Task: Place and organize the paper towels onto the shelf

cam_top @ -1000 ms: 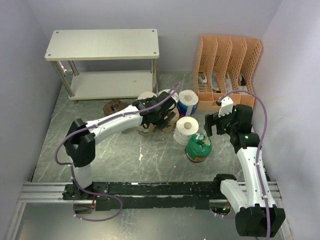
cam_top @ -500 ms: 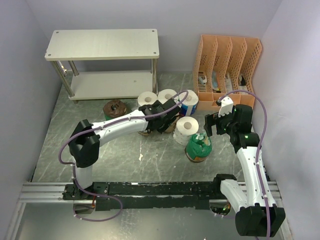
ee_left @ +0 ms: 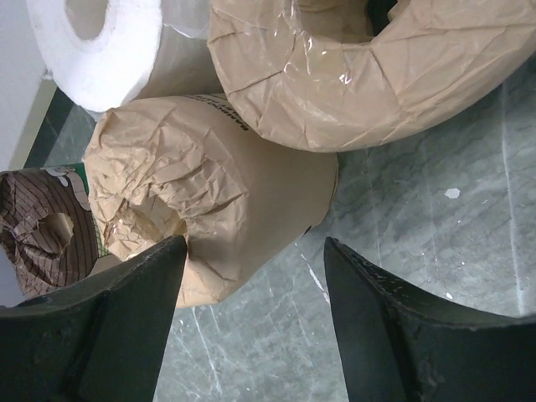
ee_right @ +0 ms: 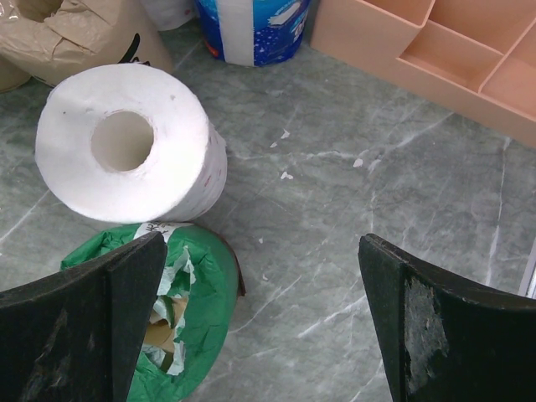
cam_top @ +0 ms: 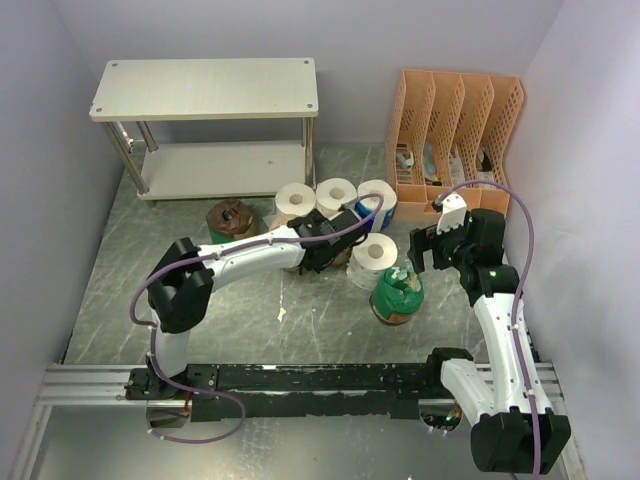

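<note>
The shelf [cam_top: 205, 88] stands at the back left, both boards bare. The rolls cluster mid-table: two white ones [cam_top: 295, 197], a blue-printed one [cam_top: 378, 203], a white one [cam_top: 372, 255], a green one [cam_top: 397, 293] and a dark brown-wrapped one [cam_top: 230, 217]. My left gripper [cam_top: 312, 256] is open and low over the tan rolls. In the left wrist view it [ee_left: 254, 247] straddles the near end of a tan roll [ee_left: 209, 201], with a second tan roll [ee_left: 360, 75] behind. My right gripper [ee_right: 261, 243] is open and empty above bare table, beside the green roll [ee_right: 167, 318] and white roll [ee_right: 134, 142].
An orange slotted file organizer [cam_top: 460, 125] stands at the back right, its corner in the right wrist view [ee_right: 435, 50]. Grey walls close in the left, back and right sides. A metal rail [cam_top: 300, 378] runs along the near edge.
My left gripper has moved nearer and lower, from over the white rolls down to the tan rolls, uncovering the two white rolls behind. The right arm has not moved.
</note>
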